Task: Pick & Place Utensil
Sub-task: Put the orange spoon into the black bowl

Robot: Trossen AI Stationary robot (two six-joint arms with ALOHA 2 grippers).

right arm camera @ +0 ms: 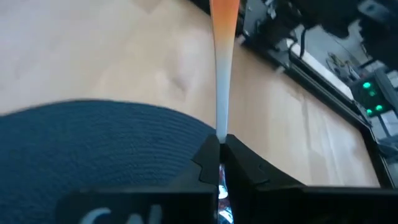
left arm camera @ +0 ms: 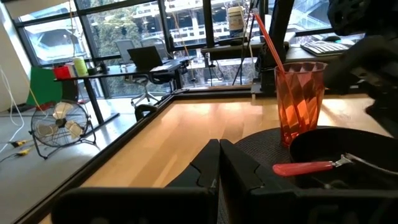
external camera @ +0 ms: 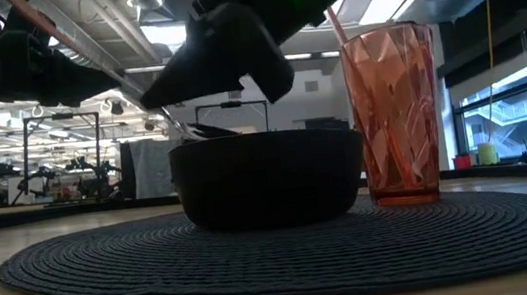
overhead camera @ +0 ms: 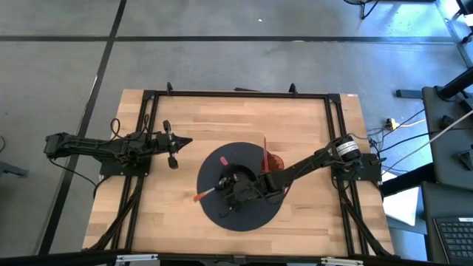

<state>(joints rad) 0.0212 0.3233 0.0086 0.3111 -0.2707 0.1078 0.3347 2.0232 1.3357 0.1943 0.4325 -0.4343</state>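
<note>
**Table inventory: utensil held over the bowl**

- Table (overhead camera: pixel 295 125): light wood top inside a black frame, both arms mounted at its sides.
- Placemat (overhead camera: pixel 222 222): round, dark, woven; lies at the near middle of the table.
- Bowl (external camera: pixel 267 179): black, low, stands on the placemat (largely covered by the right arm in the high view).
- Tumbler (external camera: pixel 396 116): red, faceted, translucent; stands upright on the right part of the placemat, just beside the bowl. A red straw (left arm camera: pixel 268 37) leans in it.
- Utensil (overhead camera: pixel 209 193): metal shaft with a red-orange handle. It is off the table, held over the bowl, its handle pointing left and reaching past the bowl's rim above the placemat. The working end is hidden in the grip, so its kind cannot be told.
- Right gripper (overhead camera: pixel 230 188): reaches from the right side in over the bowl, fingers clenched on the utensil's metal shaft; the right wrist view shows the shaft running straight out from between the closed fingertips.
- Left gripper (overhead camera: pixel 188 140): waits at the left side of the table, well apart from the placemat, above bare wood; fingers pressed together, holding nothing.
- Room beyond (low and left wrist views): windows, desks, a floor fan (left arm camera: pixel 59 121).
</note>
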